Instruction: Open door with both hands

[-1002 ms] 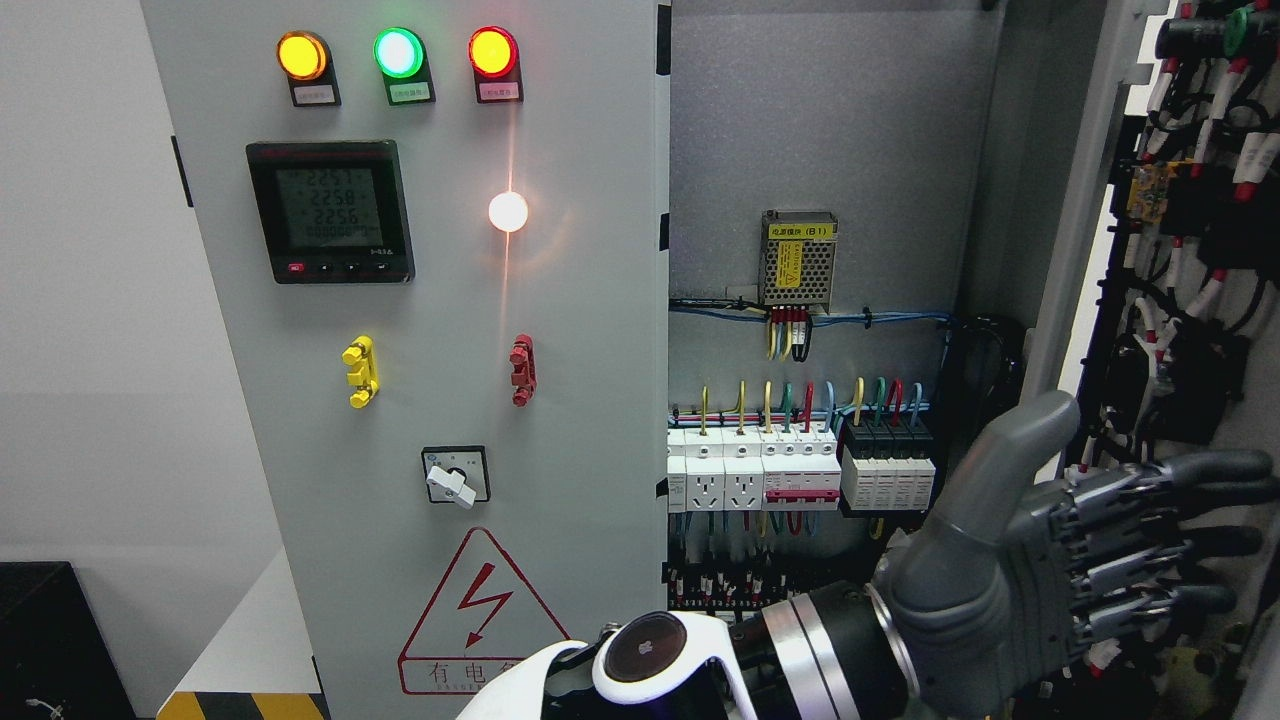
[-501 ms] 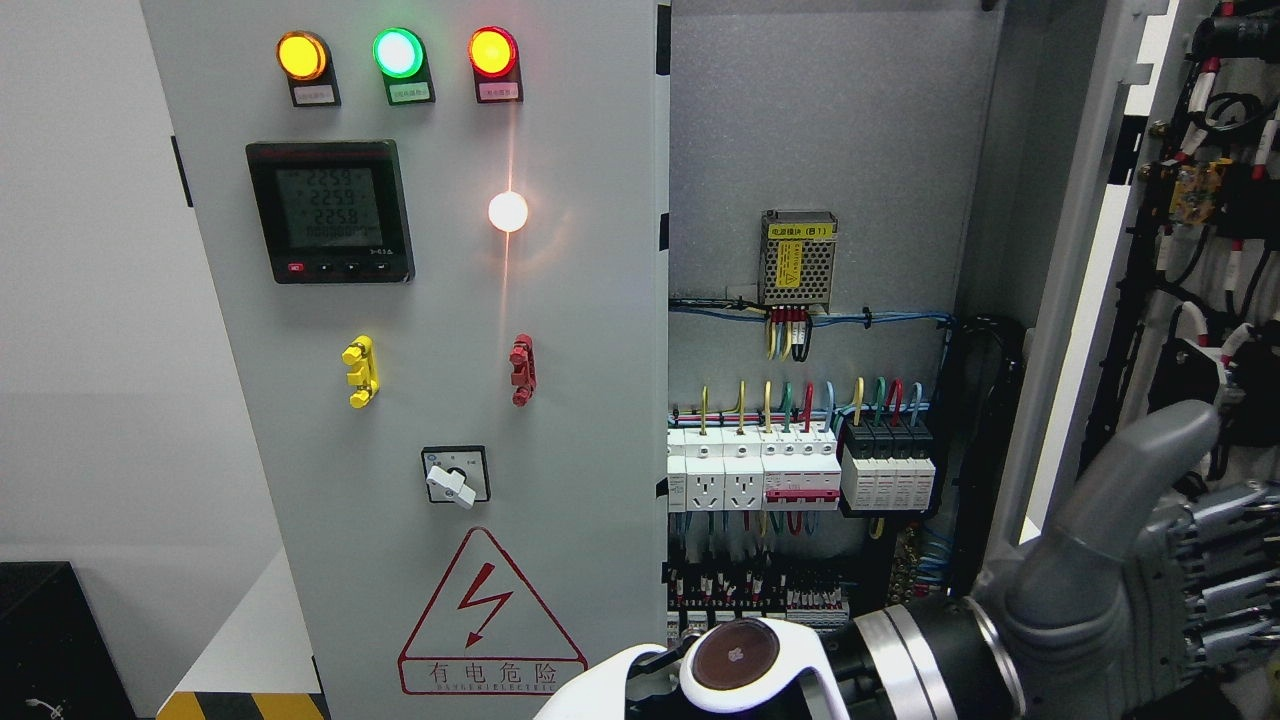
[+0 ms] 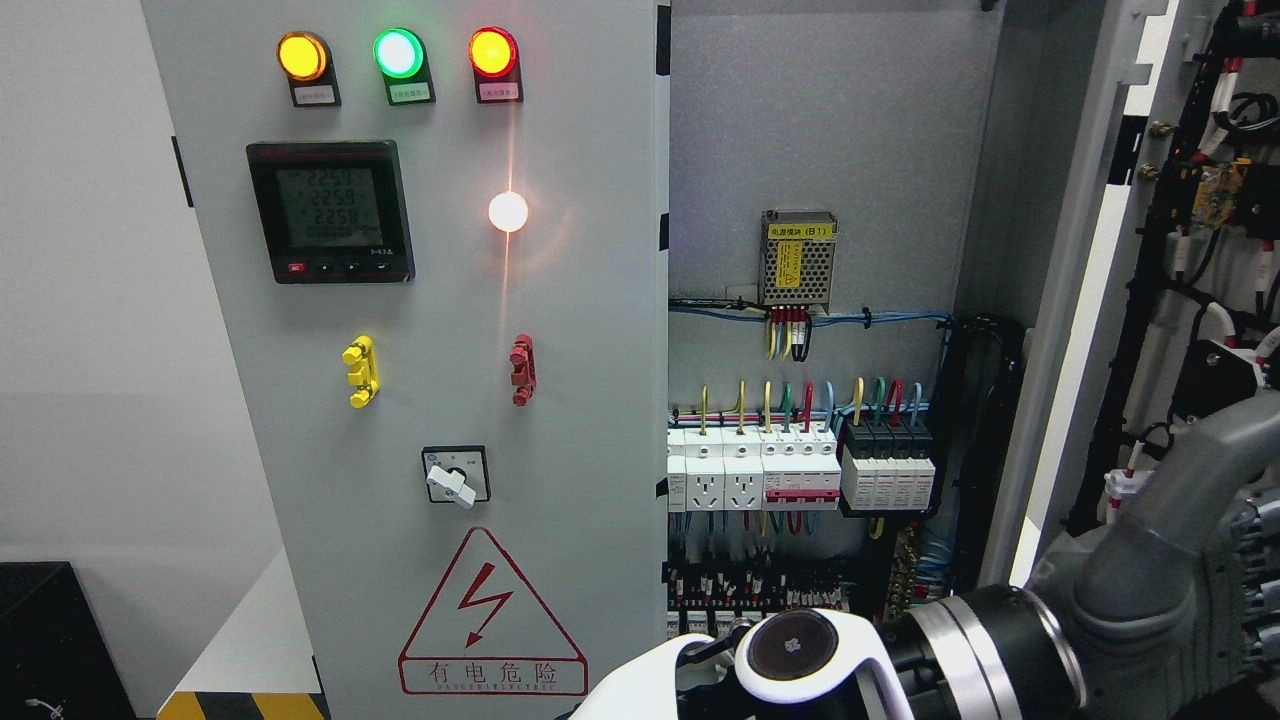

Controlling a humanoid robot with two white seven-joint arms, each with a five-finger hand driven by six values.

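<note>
The grey cabinet's left door (image 3: 560, 330) is closed; it carries three lit lamps, a meter and a rotary switch. The right door (image 3: 1215, 260) is swung outward, its wired inner side at the far right of the picture. The cabinet's inside is exposed, with breakers (image 3: 800, 475) and a power supply (image 3: 797, 260). My left arm enters at the bottom edge and reaches across to the lower right. My left hand (image 3: 1195, 565) is open beside the right door's inner face, thumb raised, with nothing in it. Its fingers run off the picture's right edge. The right arm is out of view.
The cabinet's grey frame (image 3: 1085, 300) slants between the cabinet's inside and the wiring. A black box (image 3: 45, 640) stands at the lower left. A yellow-black striped edge (image 3: 240, 706) shows below the left door.
My left hand has moved right and slightly down, partly leaving the picture. The right door has swung further open, its wiring shifting right.
</note>
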